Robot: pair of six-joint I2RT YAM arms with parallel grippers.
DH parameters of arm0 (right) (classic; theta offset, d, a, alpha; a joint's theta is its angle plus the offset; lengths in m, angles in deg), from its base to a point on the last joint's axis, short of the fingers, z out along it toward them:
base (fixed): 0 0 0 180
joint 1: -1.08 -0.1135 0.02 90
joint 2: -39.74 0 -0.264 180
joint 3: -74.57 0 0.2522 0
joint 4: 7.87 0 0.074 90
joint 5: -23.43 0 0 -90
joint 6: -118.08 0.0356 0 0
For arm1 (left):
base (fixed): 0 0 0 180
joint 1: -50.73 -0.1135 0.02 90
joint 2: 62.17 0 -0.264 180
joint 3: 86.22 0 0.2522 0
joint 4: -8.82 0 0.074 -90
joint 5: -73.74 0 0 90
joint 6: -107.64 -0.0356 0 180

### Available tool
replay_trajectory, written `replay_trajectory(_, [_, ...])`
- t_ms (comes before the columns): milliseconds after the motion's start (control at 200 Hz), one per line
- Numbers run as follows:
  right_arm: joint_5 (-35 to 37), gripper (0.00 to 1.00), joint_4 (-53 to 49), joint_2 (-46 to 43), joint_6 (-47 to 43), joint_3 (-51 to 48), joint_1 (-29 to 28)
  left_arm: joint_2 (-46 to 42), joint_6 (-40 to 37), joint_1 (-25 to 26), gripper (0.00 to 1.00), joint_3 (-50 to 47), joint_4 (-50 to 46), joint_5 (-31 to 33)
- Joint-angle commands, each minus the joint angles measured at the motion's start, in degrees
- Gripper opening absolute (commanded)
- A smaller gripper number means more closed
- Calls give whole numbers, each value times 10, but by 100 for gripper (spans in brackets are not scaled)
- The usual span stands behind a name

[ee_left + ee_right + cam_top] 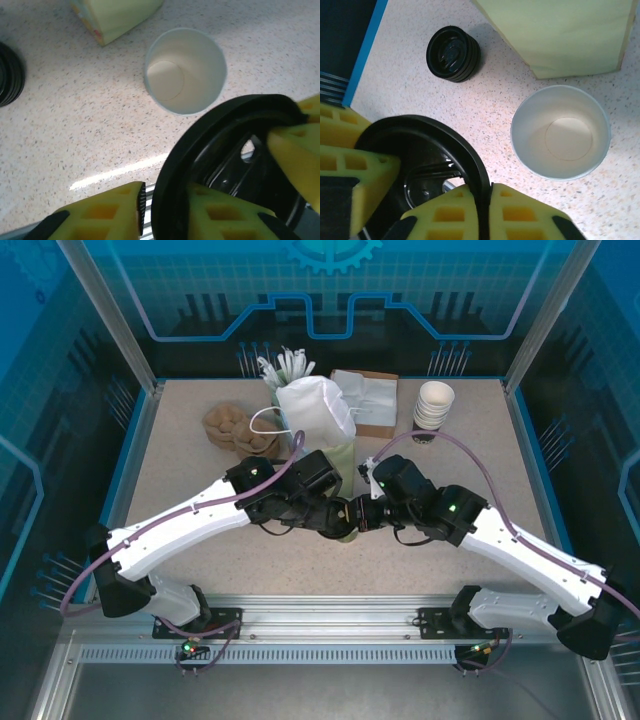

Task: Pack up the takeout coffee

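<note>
The two arms meet over the middle of the bench point(180, 540), just on the near side of the white paper bag point(315, 412), which stands toward the far edge. Between them is a black lid point(420, 155), caught by its rim from the right side only. The right end effector point(486, 202) is pinched tight on that rim. The left end effector point(165, 202) has its yellow fingers point(100, 217) either side of the opposite rim, though it is slack, not gripping.

Right beneath them the takeout coffee cup point(185, 70) stands upright on the bench, open-topped, its white inside showing to the bottom, just beside the bag's base. A stack of loose black lids point(454, 53) sits near it. Toward the far right corner stand the spare cups point(433, 405).
</note>
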Motion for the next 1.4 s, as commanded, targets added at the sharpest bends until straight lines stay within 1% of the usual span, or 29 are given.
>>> replay_trajectory(0, [-13, 0, -10, -19, -5, -5, 17, -29, -25, 4, 33, 4, 41, -21])
replay_trajectory(115, [-21, 0, -20, -29, -6, -9, 34, -50, -44, 4, 45, -1, 76, -27])
replay_trajectory(240, [-28, 0, -47, -35, -5, -10, 58, -76, -70, 4, 52, -6, 106, -22])
replay_trajectory(345, [-64, 0, -75, -30, -17, -6, 89, -103, -114, 4, 58, -19, 143, -23])
replay_trajectory(435, [-93, 0, -109, -20, -37, 5, 112, -127, -182, 4, 59, -38, 189, -29])
replay_trajectory(550, [-131, 0, -163, 2, -68, 26, 135, -163, -300, 4, 60, -77, 255, -54])
replay_trajectory(640, [-147, 0, -207, 20, -88, 44, 149, -187, -382, 4, 63, -109, 296, -68])
replay_trajectory(705, [-161, 0, -228, 31, -99, 53, 157, -195, -429, 3, 68, -120, 300, -73])
replay_trajectory(800, [-173, 0, -246, 38, -109, 57, 161, -193, -476, 4, 70, -118, 298, -89])
replay_trajectory(970, [-202, 0, -266, 51, -126, 61, 175, -186, -557, 4, 73, -132, 320, -142])
replay_trajectory(1071, [-214, 0, -283, 64, -139, 69, 180, -186, -601, 4, 66, -154, 347, -175])
replay_trajectory(1151, [-218, 0, -289, 70, -144, 73, 184, -178, -636, 4, 66, -161, 352, -196])
replay_trajectory(1256, [-246, 0, -284, 75, -148, 75, 189, -167, -670, 4, 66, -171, 364, -206])
replay_trajectory(1311, [-250, 0, -283, 80, -149, 77, 190, -159, -696, 4, 65, -172, 359, -224])
replay_trajectory(1396, [-262, 0, -283, 87, -153, 79, 192, -148, -708, 4, 64, -172, 362, -236])
